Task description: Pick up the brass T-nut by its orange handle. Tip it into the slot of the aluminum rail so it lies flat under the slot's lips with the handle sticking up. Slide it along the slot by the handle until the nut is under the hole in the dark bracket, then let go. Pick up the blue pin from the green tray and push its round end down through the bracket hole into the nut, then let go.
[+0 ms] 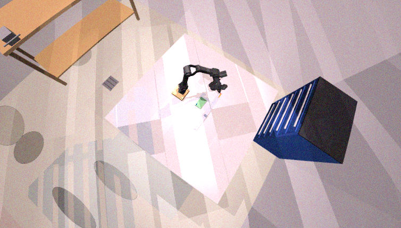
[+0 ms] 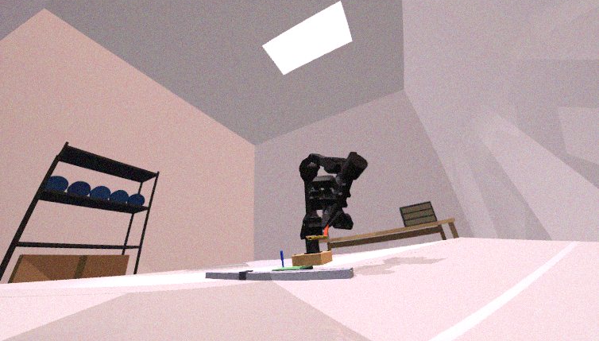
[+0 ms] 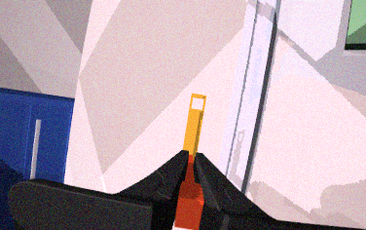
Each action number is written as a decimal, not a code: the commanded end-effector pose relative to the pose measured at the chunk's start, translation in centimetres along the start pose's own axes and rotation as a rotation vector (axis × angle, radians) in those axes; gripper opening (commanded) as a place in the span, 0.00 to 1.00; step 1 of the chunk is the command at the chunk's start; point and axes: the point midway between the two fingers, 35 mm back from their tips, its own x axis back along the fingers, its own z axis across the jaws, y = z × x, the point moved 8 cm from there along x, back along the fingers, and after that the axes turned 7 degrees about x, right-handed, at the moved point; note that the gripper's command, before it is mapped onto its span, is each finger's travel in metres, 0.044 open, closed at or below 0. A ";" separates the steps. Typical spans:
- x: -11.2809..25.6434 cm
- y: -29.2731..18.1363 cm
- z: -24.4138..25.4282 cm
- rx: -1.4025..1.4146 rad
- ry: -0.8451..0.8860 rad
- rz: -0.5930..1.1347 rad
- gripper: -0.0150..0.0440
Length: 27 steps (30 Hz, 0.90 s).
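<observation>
My gripper (image 1: 219, 91) (image 2: 326, 226) (image 3: 192, 154) is shut on the orange handle (image 2: 326, 231) (image 3: 189, 197) of the brass T-nut (image 1: 219, 95) (image 2: 315, 237) (image 3: 193, 129). The nut points away from the fingers, its holed end foremost, and is held in the air. The aluminum rail (image 1: 213, 104) (image 2: 304, 277) (image 3: 250, 97) lies below, to the right of the nut in the wrist view. The dark bracket (image 1: 205, 115) (image 2: 241, 275) sits on the rail. The blue pin (image 2: 282, 258) stands upright at the green tray (image 1: 202, 99) (image 2: 291, 269) (image 3: 357, 19). The bracket hole is too small to see.
The arm's wooden base (image 1: 179, 94) (image 2: 309, 259) stands behind the tray in the exterior view. The green tray lies between base and rail. A blue cabinet (image 1: 326, 119) (image 3: 41, 122) stands beyond the table edge. Strong light patches and shadows cross the table.
</observation>
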 end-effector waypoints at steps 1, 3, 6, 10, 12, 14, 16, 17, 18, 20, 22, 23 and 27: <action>0.2 0.1 -0.1 -0.012 0.018 0.002 0.00; 0.3 0.2 -0.2 -0.015 0.024 0.001 0.00; 0.3 0.2 -0.4 -0.019 0.033 0.001 0.00; 0.3 0.2 -0.6 -0.025 0.045 0.001 0.00; 0.4 0.3 -0.7 -0.028 0.051 0.001 0.00; 0.4 0.3 -0.8 -0.031 0.057 0.001 0.00; 0.4 0.3 -0.9 -0.034 0.063 0.001 0.00; 0.4 0.3 -1.0 -0.036 0.066 0.001 0.00; 0.4 0.3 -1.0 -0.037 0.069 0.001 0.00; 0.4 0.4 -1.1 -0.040 0.075 0.002 0.00; 0.5 0.4 -1.2 -0.044 0.081 0.002 0.00; 0.5 0.4 -1.3 -0.045 0.084 0.002 0.00; 0.5 0.5 -1.5 -0.051 0.095 0.002 0.00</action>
